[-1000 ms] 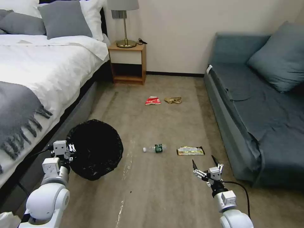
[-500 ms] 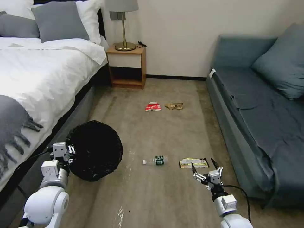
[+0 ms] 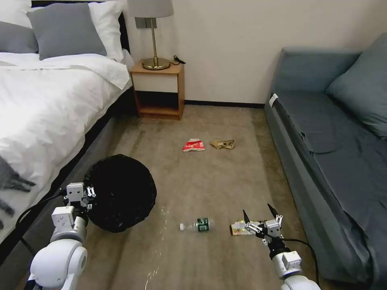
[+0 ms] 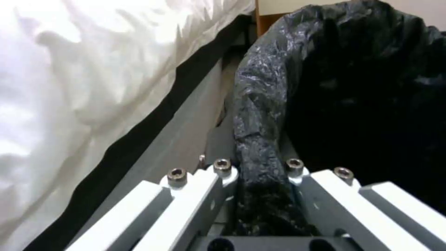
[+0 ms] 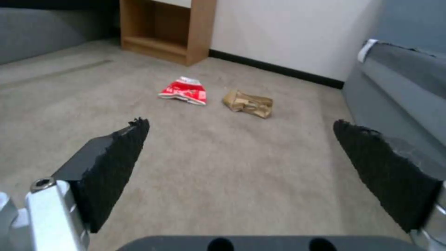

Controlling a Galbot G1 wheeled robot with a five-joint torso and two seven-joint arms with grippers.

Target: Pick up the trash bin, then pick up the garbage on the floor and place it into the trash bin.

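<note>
From the head camera, the whole room has slid down the picture over the last second, so the robot has rolled forward, not the litter: the clear bottle with the green label point(image 3: 196, 224) and the yellow-black wrapper point(image 3: 238, 228) now lie close in front of it, the wrapper partly hidden below the right gripper point(image 3: 258, 215), whose fingers are spread wide and empty. The left gripper point(image 3: 89, 196) is clamped on the near-left rim of the trash bin point(image 3: 119, 192), carried low beside the bed point(image 3: 48, 104). That leaves the bin step done, I'd judge, and the first pick within reach. Farther off on the beige carpet point(image 3: 209, 177) lie the red-white snack bag point(image 3: 194, 145) and the brown paper wad point(image 3: 222, 143), with the wooden nightstand point(image 3: 158, 89) and its lamp point(image 3: 151, 32) against the far wall and a blue-grey sofa point(image 3: 330, 141) along the right. The left wrist camera shows the fingers pinching the black bag's rim point(image 4: 260, 146), white bedding point(image 4: 93, 69) close by. The right wrist camera looks between its open black fingertips point(image 5: 116, 164) at the snack bag point(image 5: 183, 91) and paper wad point(image 5: 247, 103) on the carpet ahead.
</note>
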